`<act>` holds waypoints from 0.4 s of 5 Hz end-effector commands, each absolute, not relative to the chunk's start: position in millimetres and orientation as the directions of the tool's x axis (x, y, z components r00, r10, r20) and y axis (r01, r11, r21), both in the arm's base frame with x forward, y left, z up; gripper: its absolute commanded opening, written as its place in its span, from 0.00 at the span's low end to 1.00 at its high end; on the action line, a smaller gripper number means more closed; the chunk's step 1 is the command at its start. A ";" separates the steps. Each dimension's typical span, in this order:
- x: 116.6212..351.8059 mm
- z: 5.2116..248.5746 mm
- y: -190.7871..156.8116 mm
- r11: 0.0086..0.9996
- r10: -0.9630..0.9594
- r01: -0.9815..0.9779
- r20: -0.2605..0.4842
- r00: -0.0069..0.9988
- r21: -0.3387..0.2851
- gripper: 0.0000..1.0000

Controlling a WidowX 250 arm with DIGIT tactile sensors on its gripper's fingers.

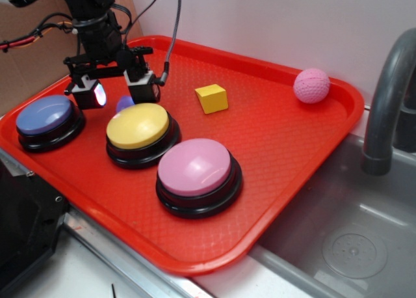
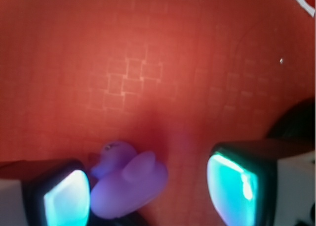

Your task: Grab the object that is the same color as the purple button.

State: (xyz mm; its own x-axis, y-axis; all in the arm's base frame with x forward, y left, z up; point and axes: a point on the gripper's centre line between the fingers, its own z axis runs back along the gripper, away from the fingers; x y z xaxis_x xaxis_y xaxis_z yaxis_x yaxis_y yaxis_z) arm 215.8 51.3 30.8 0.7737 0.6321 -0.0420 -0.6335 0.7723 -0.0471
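A tiny purple duck-shaped lump (image 1: 124,103) sits on the red tray (image 1: 273,148), just behind the yellow button. In the wrist view the purple lump (image 2: 129,184) lies between my fingers, close to the left pad (image 2: 66,199), with a wide gap to the right pad (image 2: 232,189). My gripper (image 1: 117,93) is open and lowered around it. The purple button (image 1: 45,116) stands at the tray's left end, right beside my right finger.
A yellow domed button (image 1: 138,129) and a pink domed button (image 1: 195,168) stand in front of the gripper. A yellow cube (image 1: 212,97) and a pink knitted ball (image 1: 311,85) lie farther right. A grey faucet (image 1: 390,96) and sink are at right.
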 end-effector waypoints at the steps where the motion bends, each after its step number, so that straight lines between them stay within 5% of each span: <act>1: 212.1 27.7 44.2 0.782 0.620 -0.620 -0.021 0.784 -0.063 0.80; 2: 212.5 29.5 43.5 0.778 0.625 -0.625 -0.015 0.780 -0.067 0.00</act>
